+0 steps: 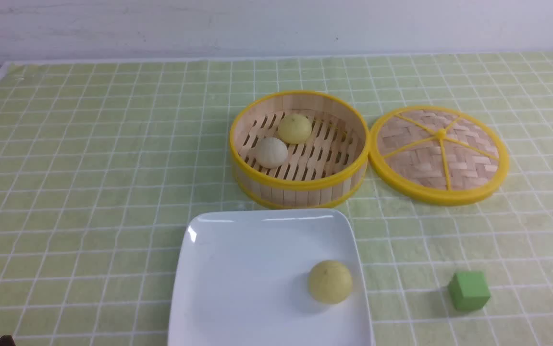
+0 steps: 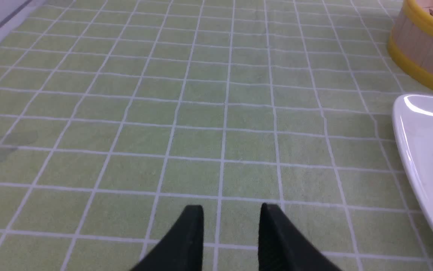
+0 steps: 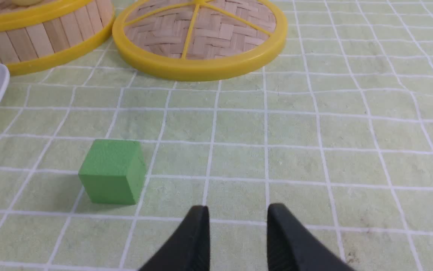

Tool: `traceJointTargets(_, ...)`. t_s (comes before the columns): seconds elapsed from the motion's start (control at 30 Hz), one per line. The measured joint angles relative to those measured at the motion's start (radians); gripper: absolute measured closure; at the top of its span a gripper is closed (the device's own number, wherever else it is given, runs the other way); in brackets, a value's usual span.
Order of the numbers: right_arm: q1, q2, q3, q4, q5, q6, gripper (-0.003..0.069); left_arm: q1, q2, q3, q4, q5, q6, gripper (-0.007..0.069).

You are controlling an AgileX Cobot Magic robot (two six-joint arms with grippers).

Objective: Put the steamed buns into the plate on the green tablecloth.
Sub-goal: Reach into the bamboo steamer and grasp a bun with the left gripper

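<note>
Front view: smooth pale-yellow domed bun (image 1: 330, 281) sits on glossy white square plate (image 1: 238, 278), near right edge; left gripper (image 2: 231, 212) and right gripper (image 3: 238, 212) both released, empty.

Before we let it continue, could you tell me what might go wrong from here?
1. The yellow bun on the plate lies near its right rim; placing another could knock it off.
2. The whitish bun and second yellow bun sit close together in the steamer basket, so reaching for one may shove the other or catch the wall.
</note>
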Motion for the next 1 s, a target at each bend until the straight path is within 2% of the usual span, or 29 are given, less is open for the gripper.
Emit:
traceJointTargets(0.57,0.000,0.000,0.000,0.000,0.000,0.000,0.0417,0.000,0.000,0.000,0.001,0.000,0.000,0.0384)
traceJointTargets(1.0,0.000,0.000,0.000,0.000,0.000,0.000,0.0417,0.000,0.000,0.000,0.092,0.005,0.000,0.0384)
